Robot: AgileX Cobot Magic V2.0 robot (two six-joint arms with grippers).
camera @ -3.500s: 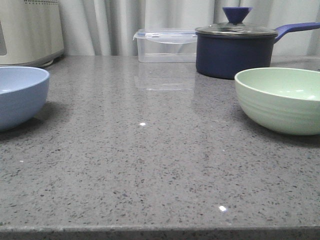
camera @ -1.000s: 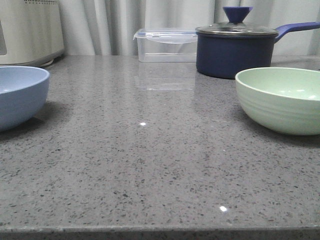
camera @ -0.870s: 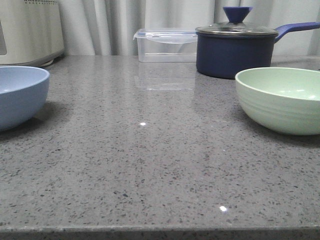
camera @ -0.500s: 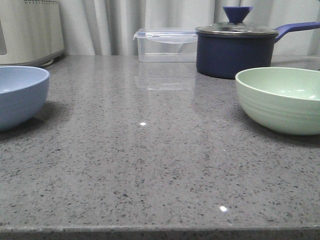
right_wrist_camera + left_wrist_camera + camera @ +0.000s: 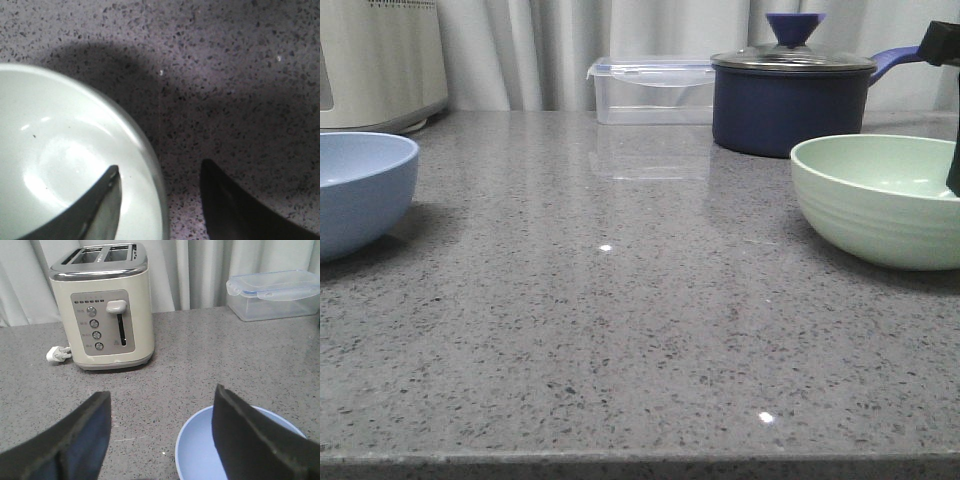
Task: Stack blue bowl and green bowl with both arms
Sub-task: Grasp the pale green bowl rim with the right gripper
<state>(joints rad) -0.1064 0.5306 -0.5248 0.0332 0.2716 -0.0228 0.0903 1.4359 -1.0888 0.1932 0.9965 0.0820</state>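
The blue bowl [image 5: 360, 190] stands at the left edge of the grey counter; it also shows in the left wrist view [image 5: 200, 450]. My left gripper [image 5: 160, 435] is open above the bowl's rim, one finger over the bowl, the other over bare counter. The green bowl [image 5: 880, 200] stands at the right. My right gripper [image 5: 160, 200] is open and straddles the green bowl's rim [image 5: 150, 165], one finger inside the bowl, one outside. In the front view only a bit of the right gripper [image 5: 952, 150] shows at the right edge.
A dark navy lidded pot [image 5: 790, 95] stands behind the green bowl. A clear plastic box [image 5: 650, 90] sits at the back. A cream toaster [image 5: 102, 307] stands at the back left, near the blue bowl.
The right gripper has come into the front view at the right edge over the green bowl. The bowls have not moved.
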